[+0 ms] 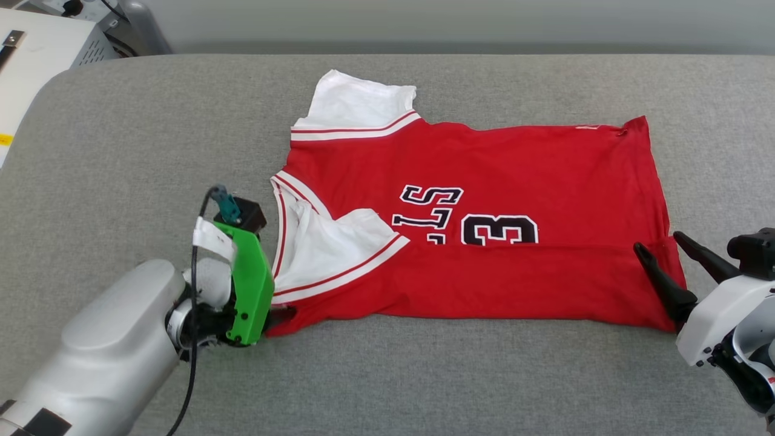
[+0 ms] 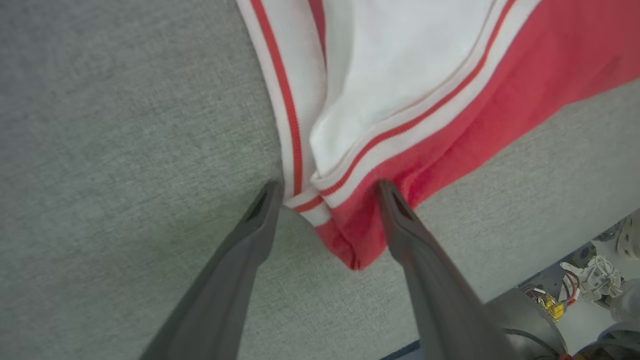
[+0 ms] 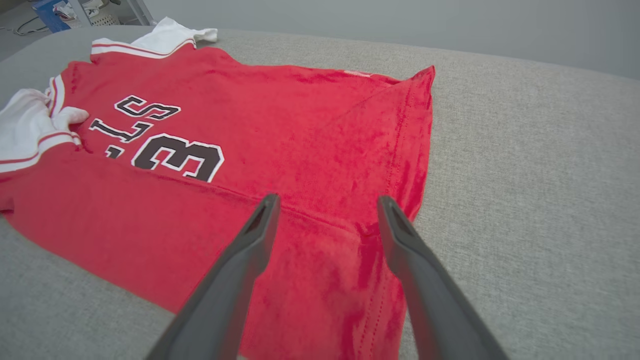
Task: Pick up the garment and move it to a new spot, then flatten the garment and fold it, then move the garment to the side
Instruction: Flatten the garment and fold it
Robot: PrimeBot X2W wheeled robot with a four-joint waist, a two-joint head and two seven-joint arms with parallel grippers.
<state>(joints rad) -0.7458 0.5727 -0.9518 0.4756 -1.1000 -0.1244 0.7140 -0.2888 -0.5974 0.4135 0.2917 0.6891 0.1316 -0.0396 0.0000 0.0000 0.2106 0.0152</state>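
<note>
Lying centre of grey cushion [image 1: 151, 151], 1 fold made: red jersey [image 1: 484, 175]. Soft, light, limp; best pinched at corners. Left gripper [image 2: 327, 187] gaping astride sleeve-end corner, right gripper [image 3: 327, 200] gaping over hem corner, both empty.

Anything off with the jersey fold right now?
One thing: the garment has its far white sleeve sticking out flat past the body, while the near sleeve is folded in over it, so the fold looks lopsided. No damage visible. The left gripper and right gripper stand open at its ends.
</note>
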